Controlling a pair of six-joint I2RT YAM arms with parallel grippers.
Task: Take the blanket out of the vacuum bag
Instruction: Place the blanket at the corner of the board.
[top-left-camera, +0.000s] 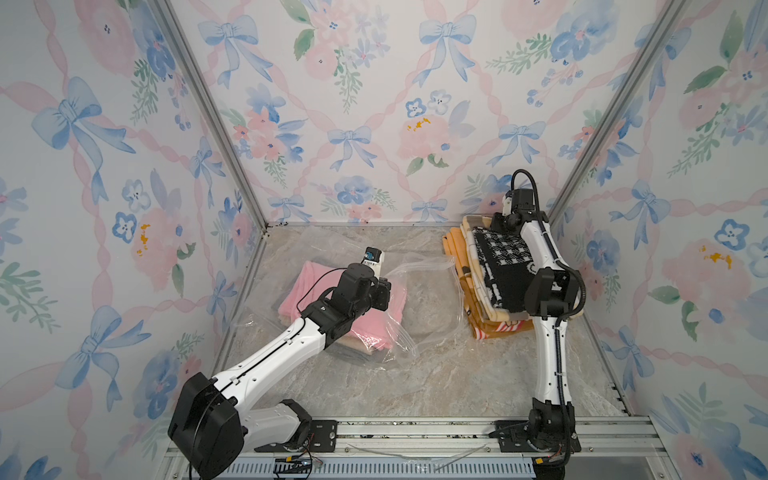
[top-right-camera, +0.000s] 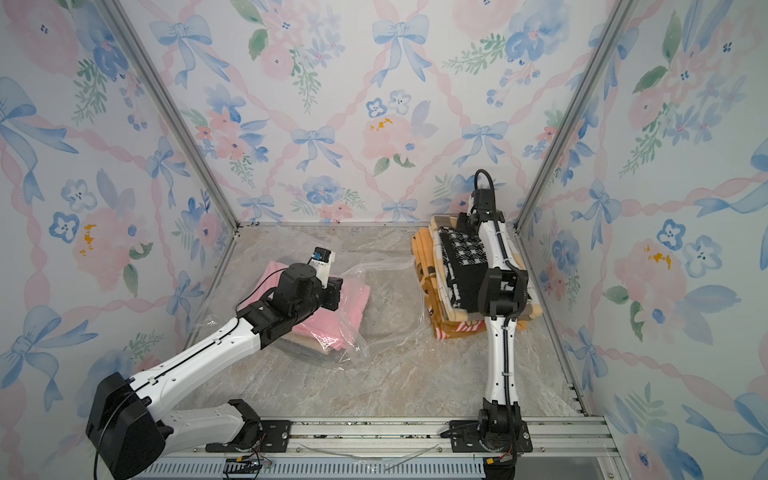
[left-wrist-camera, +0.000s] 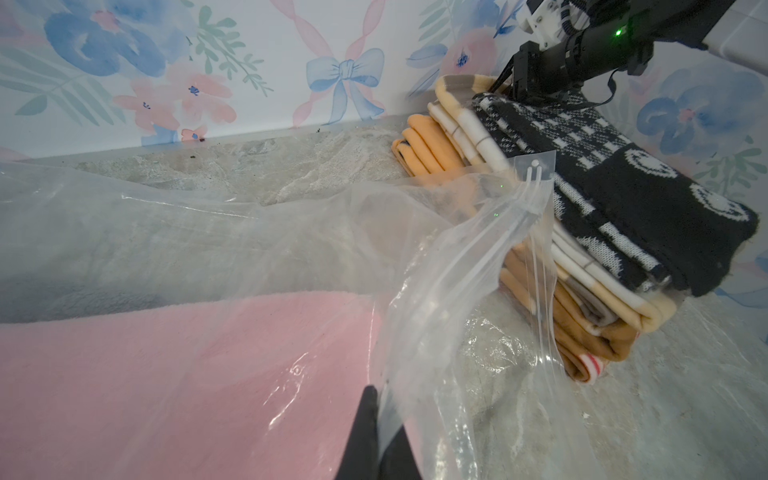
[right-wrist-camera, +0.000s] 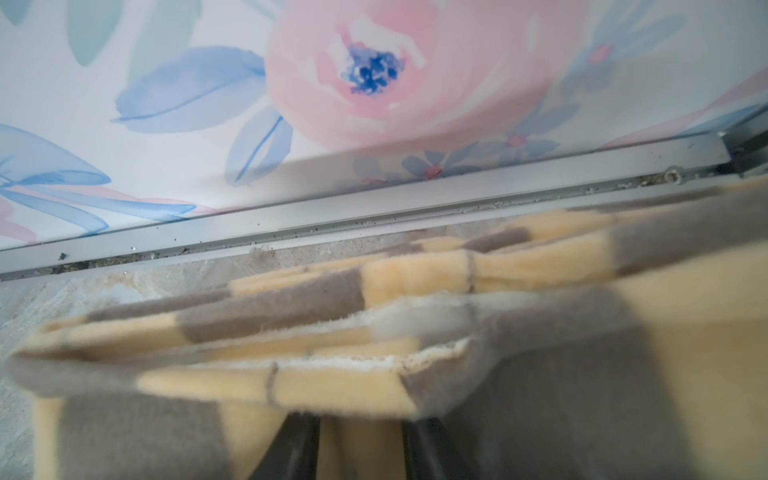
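The clear vacuum bag (top-left-camera: 405, 332) (top-right-camera: 374, 266) lies crumpled left of the middle, its zip-seal edge (left-wrist-camera: 536, 195) lifted toward the right. Inside it a folded pink blanket (top-left-camera: 297, 291) (top-right-camera: 355, 301) (left-wrist-camera: 166, 374) rests on a beige layer. My left gripper (left-wrist-camera: 383, 419) (top-left-camera: 384, 291) is over the blanket, shut on a sheet of the bag's plastic. At the back right, my right gripper (right-wrist-camera: 357, 449) (top-left-camera: 500, 224) is part open at a fold of a yellow-and-grey checked blanket (right-wrist-camera: 332, 386) at the far end of a stack. The bag's valve is not visible.
The stack at the back right holds a black-and-white blanket (top-left-camera: 498, 259) (left-wrist-camera: 623, 199) on top and orange ones (top-left-camera: 453, 249) below. Bare marble tabletop (top-left-camera: 415, 374) lies in front. Floral walls close three sides; a metal rail (top-left-camera: 415, 432) runs along the front.
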